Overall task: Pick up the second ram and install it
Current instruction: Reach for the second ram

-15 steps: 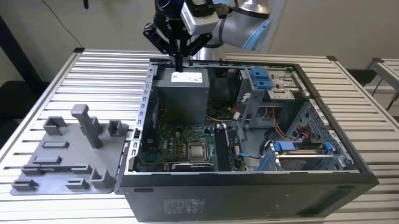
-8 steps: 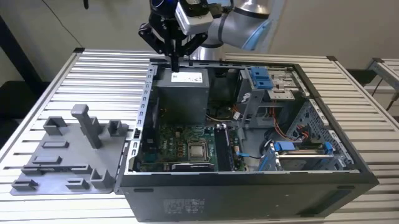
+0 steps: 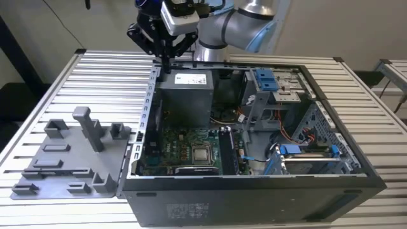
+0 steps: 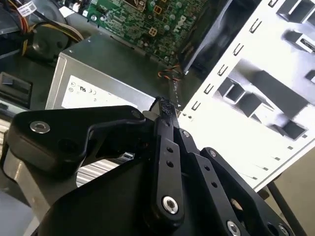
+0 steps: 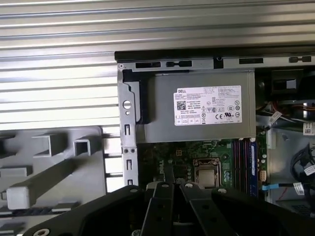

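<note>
The black end effector (image 5: 172,187) hangs over a grey power supply (image 5: 162,113) and the green motherboard (image 5: 160,157) beside it.

matt grey plastic tray (image 3: 73,160), ribbed bare-metal table (image 3: 108,71) — matt black gripper (image 4: 165,107)

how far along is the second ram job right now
Early, it seems. Done: nothing I can confirm; whether the motherboard slots hold a stick is too hard to tell. In hand: the gripper hangs shut above the back edge of the case by the power supply, apart from the grey tray, with nothing visible between its fingers. Left: picking up and installing both look undone.
</note>
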`<state>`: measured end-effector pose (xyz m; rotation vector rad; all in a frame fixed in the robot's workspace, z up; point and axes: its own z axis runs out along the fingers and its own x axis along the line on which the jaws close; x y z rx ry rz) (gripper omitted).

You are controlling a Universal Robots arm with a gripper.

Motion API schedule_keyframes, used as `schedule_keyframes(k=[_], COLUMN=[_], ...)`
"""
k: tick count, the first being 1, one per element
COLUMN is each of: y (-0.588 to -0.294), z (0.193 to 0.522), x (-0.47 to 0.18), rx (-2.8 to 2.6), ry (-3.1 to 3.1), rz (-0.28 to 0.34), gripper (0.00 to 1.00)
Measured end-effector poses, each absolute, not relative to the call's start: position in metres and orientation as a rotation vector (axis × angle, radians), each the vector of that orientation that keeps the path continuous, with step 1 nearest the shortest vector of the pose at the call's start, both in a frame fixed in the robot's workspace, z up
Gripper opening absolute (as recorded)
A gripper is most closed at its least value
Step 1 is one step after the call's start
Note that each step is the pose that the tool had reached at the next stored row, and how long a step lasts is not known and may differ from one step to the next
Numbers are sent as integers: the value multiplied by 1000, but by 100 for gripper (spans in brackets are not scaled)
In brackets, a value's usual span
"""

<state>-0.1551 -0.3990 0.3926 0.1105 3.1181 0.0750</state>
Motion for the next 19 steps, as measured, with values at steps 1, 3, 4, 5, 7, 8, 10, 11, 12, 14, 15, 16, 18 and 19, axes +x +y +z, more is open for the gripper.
schedule_keyframes(k=[1, 3, 4, 5, 7, 8, 10, 11, 12, 14, 15, 16, 18, 19], y=[-399, -399, -399, -399, -399, -399, -399, -399, -399, -399, -399, -399, -399, -399], z=[393, 393, 392, 392, 392, 392, 392, 392, 392, 392, 392, 392, 392, 392], x=[-157, -160, -161, -162, -165, -166, -168, -169, -170, -172, -173, -173, -175, -176], rx=[111, 110, 110, 111, 111, 111, 111, 111, 111, 111, 111, 111, 111, 111], ry=[3118, 3119, 3119, 3120, 3121, 3121, 3122, 3123, 3123, 3125, 3125, 3126, 3128, 3129], rz=[75, 75, 75, 75, 75, 75, 75, 75, 75, 75, 75, 75, 75, 75], gripper=[11, 11, 11, 11, 11, 11, 11, 11, 11, 11, 11, 11, 11, 11])
